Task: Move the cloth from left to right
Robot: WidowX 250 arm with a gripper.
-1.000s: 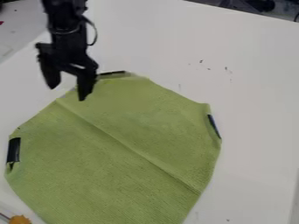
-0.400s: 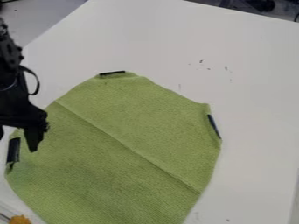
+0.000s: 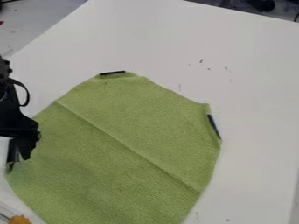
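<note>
Apparently at the very start of the job. Green cloth (image 3: 128, 135) lies spread flat on the white table (image 3: 251, 65), left and lower part of the view, its bottom running out of frame; one long diagonal crease, no bunching or lift seen. Gripper (image 3: 23, 151) at the far left, low over the cloth's left corner, close beside the dark strip (image 3: 12, 151) there; contact uncertain. Spread wide, not holding cloth. Done, by my reading: gripper placed at a likely grasp point, little more. Left to do: secure that corner, carry it across to the right, let go. Rightward shift of the cloth itself: no sign, so nearly all the task lies ahead
</note>
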